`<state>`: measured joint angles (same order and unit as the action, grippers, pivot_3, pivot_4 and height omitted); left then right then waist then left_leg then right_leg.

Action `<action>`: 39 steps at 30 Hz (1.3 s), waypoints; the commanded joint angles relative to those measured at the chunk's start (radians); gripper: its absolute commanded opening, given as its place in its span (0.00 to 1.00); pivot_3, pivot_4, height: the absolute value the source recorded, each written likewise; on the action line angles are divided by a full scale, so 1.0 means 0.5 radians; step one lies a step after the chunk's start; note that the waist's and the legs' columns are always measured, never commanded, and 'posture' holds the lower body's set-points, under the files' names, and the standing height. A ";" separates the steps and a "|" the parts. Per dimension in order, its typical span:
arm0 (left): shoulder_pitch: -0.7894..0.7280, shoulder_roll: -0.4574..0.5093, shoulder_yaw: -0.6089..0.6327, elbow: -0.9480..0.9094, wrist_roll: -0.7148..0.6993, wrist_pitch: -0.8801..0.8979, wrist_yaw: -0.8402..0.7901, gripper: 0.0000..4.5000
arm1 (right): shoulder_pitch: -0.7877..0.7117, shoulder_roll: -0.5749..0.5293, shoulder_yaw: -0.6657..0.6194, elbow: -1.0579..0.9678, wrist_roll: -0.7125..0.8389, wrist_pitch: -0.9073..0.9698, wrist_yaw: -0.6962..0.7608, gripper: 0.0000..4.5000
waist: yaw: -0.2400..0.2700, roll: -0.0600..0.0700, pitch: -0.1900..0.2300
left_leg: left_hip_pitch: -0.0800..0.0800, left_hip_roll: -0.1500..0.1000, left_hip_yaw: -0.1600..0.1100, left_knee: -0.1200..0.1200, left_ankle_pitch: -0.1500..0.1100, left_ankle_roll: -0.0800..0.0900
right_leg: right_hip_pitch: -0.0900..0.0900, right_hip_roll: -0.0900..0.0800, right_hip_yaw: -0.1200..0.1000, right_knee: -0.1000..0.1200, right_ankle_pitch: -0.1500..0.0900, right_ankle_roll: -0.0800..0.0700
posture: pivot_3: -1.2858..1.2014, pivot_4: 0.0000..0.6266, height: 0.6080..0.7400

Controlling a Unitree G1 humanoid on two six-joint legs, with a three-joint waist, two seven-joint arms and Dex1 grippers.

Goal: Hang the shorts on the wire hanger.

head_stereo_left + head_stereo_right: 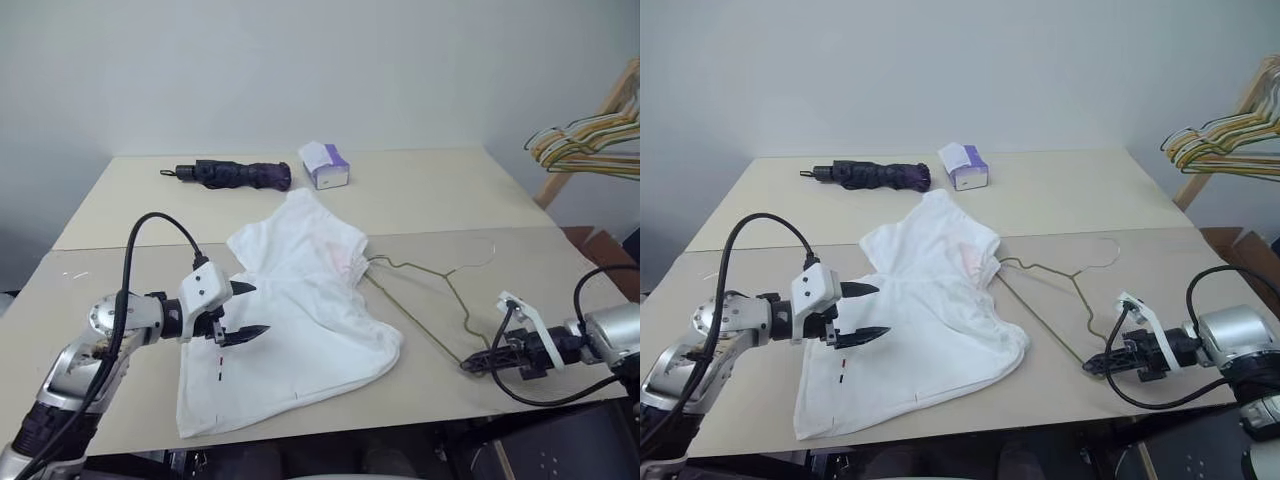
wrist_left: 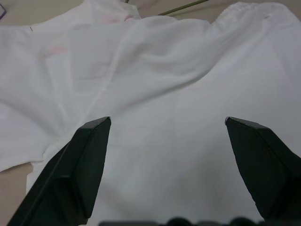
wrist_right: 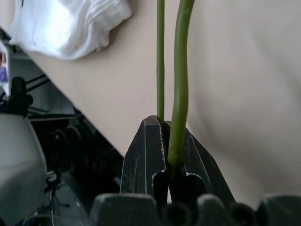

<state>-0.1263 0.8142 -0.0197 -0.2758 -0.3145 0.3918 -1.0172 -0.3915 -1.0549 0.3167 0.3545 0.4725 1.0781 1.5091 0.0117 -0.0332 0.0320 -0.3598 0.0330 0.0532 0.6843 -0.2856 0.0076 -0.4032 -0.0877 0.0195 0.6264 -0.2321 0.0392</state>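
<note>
Nearest us, left end effector [image 1: 243,311] hovers over the shorts [image 1: 300,320] with fingers wide apart, ready to pinch cloth; right end effector [image 1: 472,365] is clamped on the wire hanger [image 1: 420,305] corner, anchoring it on the tabletop [image 1: 450,200] beside the waistband

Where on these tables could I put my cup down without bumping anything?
Bare tabletop lies left of the folded umbrella, right of the tissue box, and beyond the wire hanger. The near middle is crowded: shorts, open left gripper, right gripper clamping the hanger.
</note>
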 commanded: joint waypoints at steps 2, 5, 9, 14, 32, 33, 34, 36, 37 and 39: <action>-0.020 0.017 0.028 -0.055 0.009 -0.037 0.008 0.93 | 0.060 -0.074 0.025 -0.095 -0.011 -0.029 0.102 0.00 | 0.000 0.000 0.000 | 0.000 0.000 0.000 0.000 0.000 0.000 | 0.000 0.000 0.000 0.000 0.000 0.000 | 0.54 0.00 1.00; -0.016 0.009 0.022 -0.060 0.010 -0.044 0.015 0.93 | 0.105 -0.110 0.020 -0.146 0.002 -0.065 0.148 0.00 | 0.000 0.000 0.000 | 0.001 0.000 0.000 0.000 0.000 0.000 | 0.001 0.000 0.000 0.001 0.000 0.000 | 0.54 0.00 1.00; -0.005 -0.001 0.027 -0.065 0.008 -0.055 0.031 0.93 | 0.085 -0.091 0.004 -0.156 0.002 -0.118 0.155 0.00 | -0.007 0.000 0.000 | 0.002 0.000 0.001 0.000 0.000 0.000 | 0.001 0.000 0.000 0.001 0.000 0.000 | 0.54 0.00 1.00; 0.015 0.004 0.026 -0.059 0.019 -0.075 0.044 0.93 | 0.061 -0.053 -0.019 -0.132 0.075 -0.340 0.210 0.00 | -0.003 0.000 0.000 | 0.002 0.000 0.001 0.000 0.000 0.000 | 0.001 0.000 0.000 0.001 0.000 0.000 | 0.54 0.00 1.00; 0.024 0.008 0.021 -0.030 0.087 -0.131 0.058 0.93 | -0.327 0.087 0.245 -0.045 -0.253 -0.528 0.114 0.00 | 0.001 0.001 0.001 | 0.000 0.000 0.001 0.000 0.000 0.000 | 0.000 0.000 0.000 0.000 0.000 -0.001 | 0.54 0.00 1.00; 0.029 0.008 0.021 -0.027 0.090 -0.137 0.059 0.93 | -0.329 0.082 0.257 -0.028 -0.280 -0.544 0.135 0.00 | 0.001 0.002 0.001 | 0.000 0.000 0.001 0.000 0.000 0.000 | -0.001 0.000 0.000 0.001 0.000 -0.001 | 0.54 0.00 1.00; 0.037 0.007 0.020 -0.026 0.094 -0.143 0.060 0.93 | -0.328 0.071 0.270 -0.020 -0.298 -0.553 0.162 0.00 | 0.006 0.002 0.001 | -0.001 0.000 0.001 0.000 0.000 0.000 | -0.001 0.000 0.000 0.001 0.000 -0.001 | 0.54 0.00 1.00; 0.045 0.005 0.016 -0.024 0.101 -0.150 0.064 0.93 | -0.321 0.048 0.290 -0.016 -0.294 -0.579 0.203 0.00 | 0.011 0.002 0.001 | -0.003 0.000 0.000 0.000 0.000 0.000 | -0.001 0.000 -0.003 0.000 0.000 -0.001 | 0.54 0.00 1.00; 0.046 0.001 0.011 -0.022 0.105 -0.150 0.069 0.93 | -0.327 0.025 0.317 -0.042 -0.248 -0.569 0.209 0.00 | 0.010 0.002 0.001 | -0.003 0.000 0.000 0.000 0.000 0.000 | -0.002 -0.001 -0.003 0.000 0.000 -0.001 | 0.54 0.00 1.00; 0.038 -0.015 -0.005 -0.010 0.115 -0.157 0.077 0.93 | -0.398 0.035 0.383 -0.055 -0.193 -0.494 0.211 0.00 | 0.006 0.002 0.001 | -0.003 0.000 0.000 0.000 0.000 0.000 | -0.002 -0.001 -0.003 0.000 0.000 -0.001 | 0.53 0.00 1.00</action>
<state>-0.0986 0.8135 -0.0214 -0.2701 -0.2667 0.3331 -0.9902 -0.5469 -1.0255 0.4971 0.3438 0.3412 0.8052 1.5565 0.0147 -0.0322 0.0326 -0.3608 0.0332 0.0531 0.6844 -0.2855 0.0075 -0.4038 -0.0882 0.0179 0.6265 -0.2320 0.0388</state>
